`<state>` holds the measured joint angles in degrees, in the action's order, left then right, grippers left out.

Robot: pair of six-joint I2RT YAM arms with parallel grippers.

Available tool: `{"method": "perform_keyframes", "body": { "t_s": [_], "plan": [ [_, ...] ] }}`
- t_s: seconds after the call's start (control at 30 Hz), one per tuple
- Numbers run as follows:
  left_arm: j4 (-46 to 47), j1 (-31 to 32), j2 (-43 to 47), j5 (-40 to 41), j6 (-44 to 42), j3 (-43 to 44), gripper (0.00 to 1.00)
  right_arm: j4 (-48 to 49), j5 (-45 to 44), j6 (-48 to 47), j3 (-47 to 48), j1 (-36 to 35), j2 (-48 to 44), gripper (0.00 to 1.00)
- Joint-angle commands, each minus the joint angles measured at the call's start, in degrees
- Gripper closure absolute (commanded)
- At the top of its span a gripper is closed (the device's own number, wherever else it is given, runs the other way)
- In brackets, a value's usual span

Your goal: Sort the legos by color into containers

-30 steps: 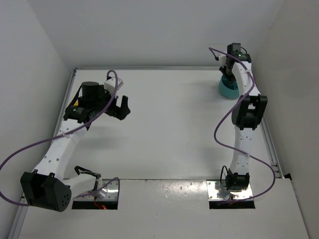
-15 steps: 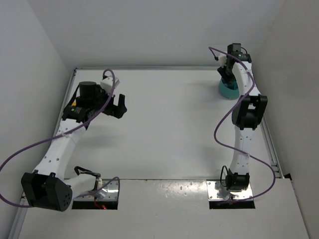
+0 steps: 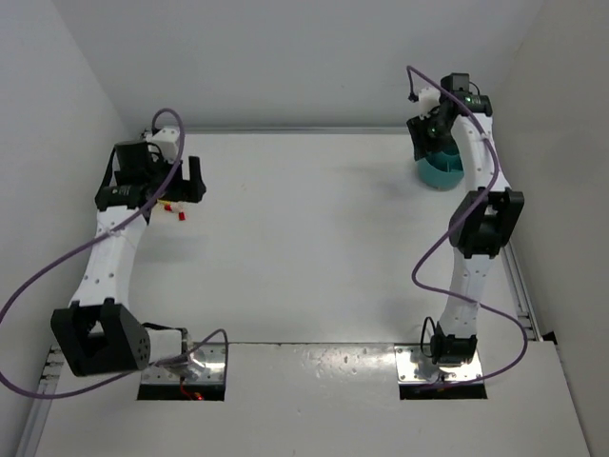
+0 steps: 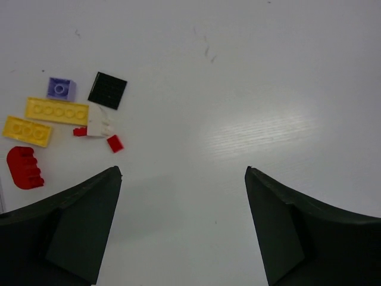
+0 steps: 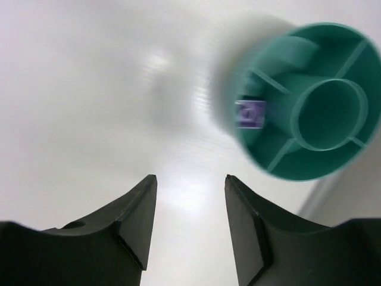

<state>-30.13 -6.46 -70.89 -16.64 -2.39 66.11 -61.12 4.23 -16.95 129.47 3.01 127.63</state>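
Observation:
Several legos lie together at the far left of the table [image 3: 304,248]: a purple brick [image 4: 61,89], a black plate [image 4: 108,90], two yellow plates [image 4: 57,111], a white piece [image 4: 100,127], a rounded red brick [image 4: 25,168] and small red bits [image 4: 115,143]. My left gripper [image 4: 183,171] hovers open and empty just right of them. From above, the cluster [image 3: 172,208] shows below that gripper [image 3: 184,186]. The teal tub [image 5: 309,101] holds a purple brick [image 5: 250,114] in one outer compartment. My right gripper [image 5: 190,177] is open and empty, beside the tub [image 3: 440,174].
White walls close in the table on the left, back and right. The tub stands near the back right corner, next to the right wall. Purple cables loop off both arms. The arm bases sit at the near edge.
The left arm has swung left and back, uncovering the legos below it. The right gripper has lifted off the tub and opened wider.

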Motion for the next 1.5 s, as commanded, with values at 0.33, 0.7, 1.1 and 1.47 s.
{"method": "perform_keyframes", "body": {
  "t_s": [0.33, 0.7, 1.1, 1.47],
  "plan": [
    [-4.13, -8.3, -35.85, 0.56, -9.72, 27.54, 0.23, 6.0, 24.15, 13.7, -18.53, -5.29, -7.14, 0.23],
    [-7.49, -11.65, -53.38, 4.6, -14.39, 42.96, 0.22, 9.71, 26.0, 16.07, -24.97, -6.87, -9.07, 0.22],
    [-8.19, -11.65, -61.02, 5.31, -16.85, 45.6, 0.34, 9.71, 25.39, 16.07, -24.97, -7.93, -8.02, 0.22],
    [-8.19, -11.65, -64.37, 8.65, -16.85, 47.54, 0.59, 9.18, 25.91, 16.07, -24.44, -8.45, -7.49, 0.25]
  ]
}}
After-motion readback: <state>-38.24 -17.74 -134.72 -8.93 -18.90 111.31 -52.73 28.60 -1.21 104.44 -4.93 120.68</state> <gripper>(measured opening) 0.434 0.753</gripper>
